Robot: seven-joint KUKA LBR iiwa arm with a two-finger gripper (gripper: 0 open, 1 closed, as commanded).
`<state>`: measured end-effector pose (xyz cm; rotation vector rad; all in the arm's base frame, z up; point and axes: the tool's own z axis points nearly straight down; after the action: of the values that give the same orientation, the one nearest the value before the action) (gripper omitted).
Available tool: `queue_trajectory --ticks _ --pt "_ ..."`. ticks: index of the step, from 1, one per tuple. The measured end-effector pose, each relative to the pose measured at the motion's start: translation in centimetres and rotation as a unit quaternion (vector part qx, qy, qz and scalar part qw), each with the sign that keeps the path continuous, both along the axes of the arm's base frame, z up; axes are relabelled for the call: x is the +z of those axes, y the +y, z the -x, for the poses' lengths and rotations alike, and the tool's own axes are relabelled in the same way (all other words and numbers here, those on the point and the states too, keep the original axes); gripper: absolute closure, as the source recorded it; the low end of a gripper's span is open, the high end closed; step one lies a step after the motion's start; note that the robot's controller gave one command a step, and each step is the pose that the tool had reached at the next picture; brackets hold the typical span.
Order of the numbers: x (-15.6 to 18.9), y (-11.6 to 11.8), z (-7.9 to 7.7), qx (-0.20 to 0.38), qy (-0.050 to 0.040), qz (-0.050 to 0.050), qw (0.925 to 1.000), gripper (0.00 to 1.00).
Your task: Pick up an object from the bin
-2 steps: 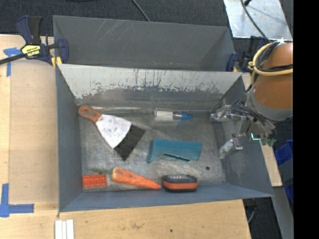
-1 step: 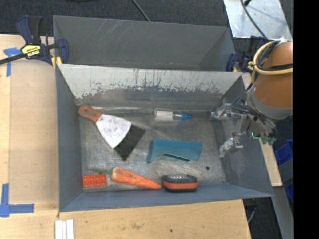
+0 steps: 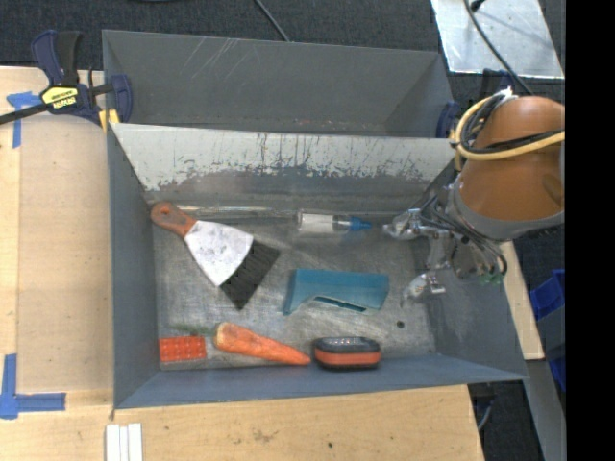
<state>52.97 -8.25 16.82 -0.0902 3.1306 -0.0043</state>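
Observation:
My gripper (image 3: 412,256) hangs at the right side of the bin, open, with nothing between its fingers. One fingertip (image 3: 400,227) sits just right of a clear tube with a blue cap (image 3: 332,223) lying along the back wall. The other fingertip (image 3: 421,285) is just right of a teal plastic piece (image 3: 334,290) lying flat on the floor. A black and red oval gadget (image 3: 346,352) lies near the front wall, below and left of the gripper.
A brush with a wooden handle, white body and black bristles (image 3: 223,252) lies at the left. An orange carrot (image 3: 259,345) and a small red-orange block (image 3: 183,349) rest along the front wall. The orange-domed arm reaches in over the right rim.

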Motion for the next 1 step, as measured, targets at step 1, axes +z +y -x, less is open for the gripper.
queue_trajectory --ticks 1 --pt "-6.79 1.05 2.00 -0.019 0.0012 -0.001 0.9998 0.00"
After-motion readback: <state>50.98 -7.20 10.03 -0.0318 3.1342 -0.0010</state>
